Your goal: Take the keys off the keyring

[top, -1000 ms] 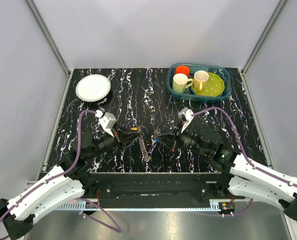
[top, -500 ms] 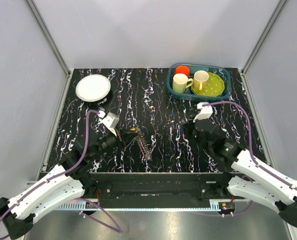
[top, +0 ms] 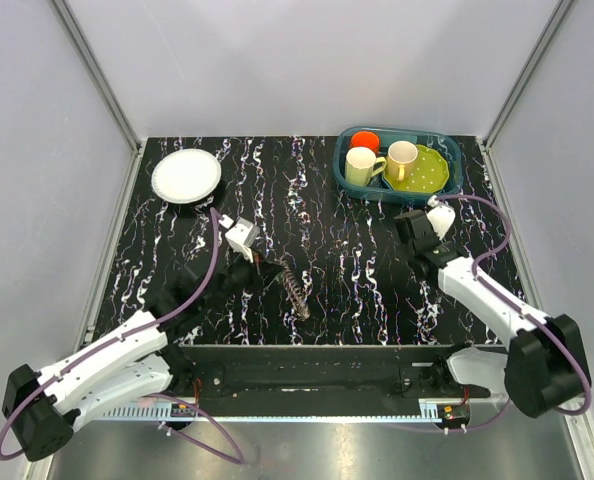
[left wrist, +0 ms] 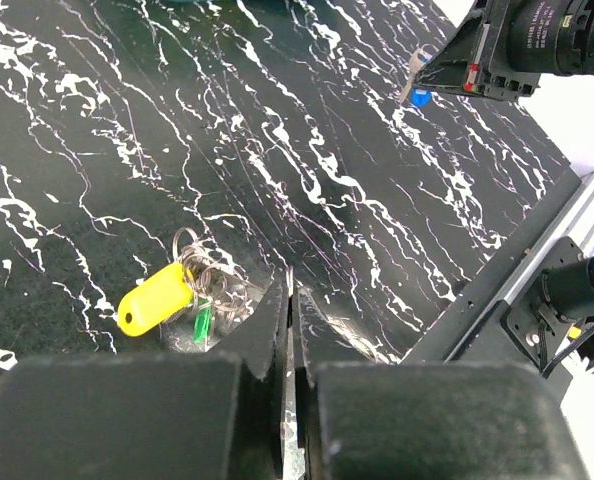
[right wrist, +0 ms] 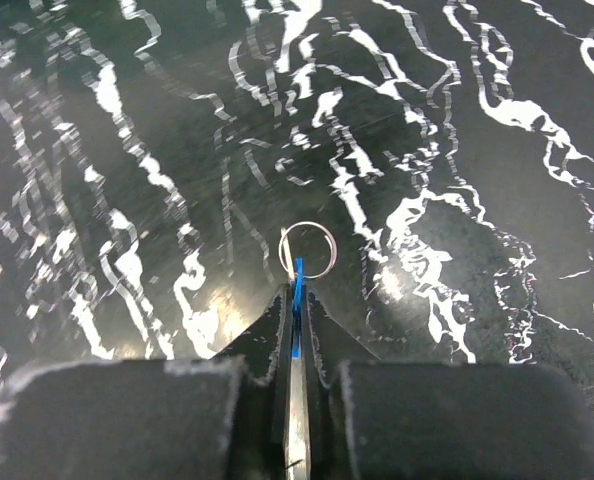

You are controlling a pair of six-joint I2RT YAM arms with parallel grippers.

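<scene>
Right gripper (right wrist: 295, 295) is pinched shut on a blue-headed key (right wrist: 297, 320), and a small ring (right wrist: 308, 225) shows at the key's tip, over the bench (top: 307, 190) (that one key is all my right wrist view gives me). From above, this gripper sits at the far right, near the blue bin (top: 460, 170) of mugs. Left gripper (left wrist: 287, 300) has its fingers pressed together with a thin bright sliver between them; I cannot tell what that sliver is. Just left of its tips hangs the keyring (left wrist: 199, 268), wire loops bunched with a yellow tag (left wrist: 155, 298) and a green key (left wrist: 202, 322). The keyring's long strand hangs from that gripper, off the bench, well apart from the right arm.
</scene>
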